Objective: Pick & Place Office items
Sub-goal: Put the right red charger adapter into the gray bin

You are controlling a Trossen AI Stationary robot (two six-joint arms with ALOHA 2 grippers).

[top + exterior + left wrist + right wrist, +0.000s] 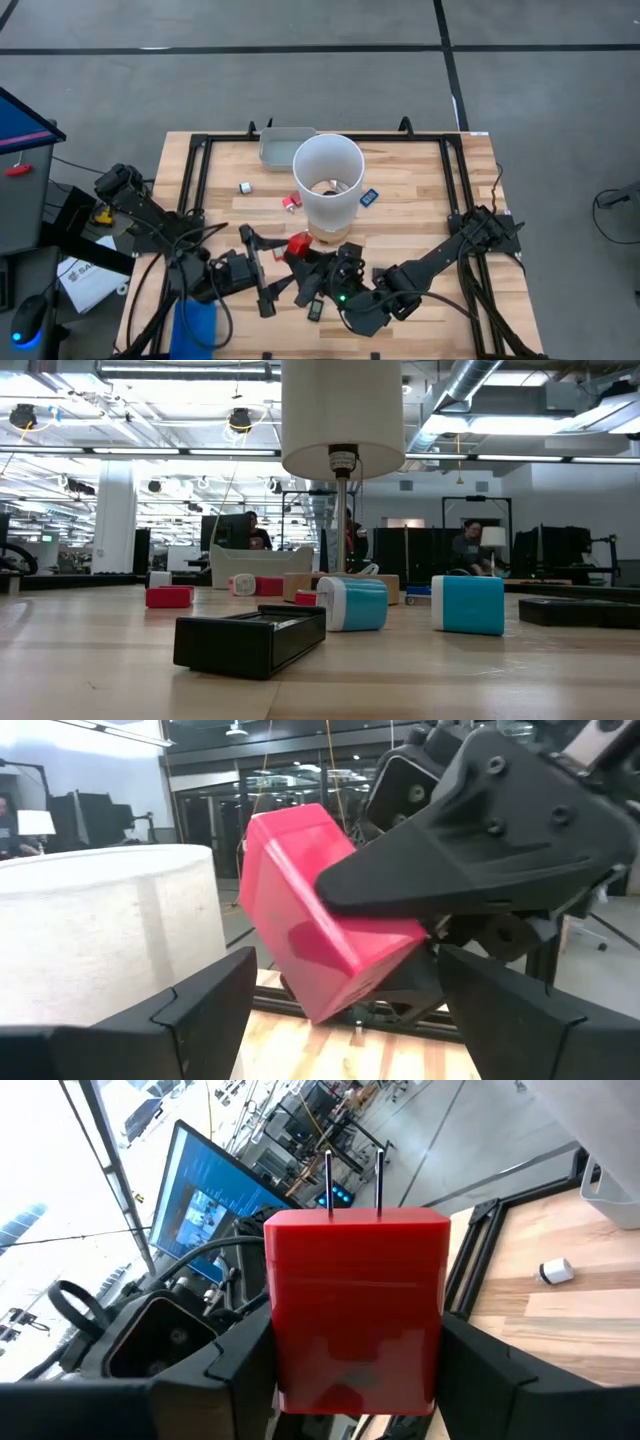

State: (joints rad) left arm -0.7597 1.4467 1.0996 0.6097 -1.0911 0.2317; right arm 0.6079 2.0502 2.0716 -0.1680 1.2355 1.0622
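Observation:
A red blocky piece (pixel 298 246) with two metal prongs (pixel 352 1180) sits in my right gripper (pixel 355 1380), just in front of the tall white cylinder (pixel 325 180). My left gripper (pixel 350 1030) is open and faces the same red piece (pixel 320 910) from the table's left; its fingers stand on either side of it. Loose on the wood lie a small red piece (pixel 291 202), a light blue one (pixel 368 197), a pale one (pixel 245 187) and a black one (pixel 315 310). The low view shows a black piece (pixel 250 640) and two light blue pieces (pixel 352 603) resting flat. My right gripper pinches the red piece by its two opposite flat sides (pixel 290 1330), one finger (pixel 225 1370) on each. The prongs point away from the wrist. In the left wrist view one finger (pixel 480 850) lies over the piece's top side, and the piece is tilted and clear of the wood.
A grey tray (pixel 285 145) lies at the far edge behind the cylinder, and a blue tray (pixel 195 325) at the near left. The cylinder stands on a post (pixel 342 510) over a wooden base. Small pieces show inside the cylinder (pixel 328 187). Black rails frame the table.

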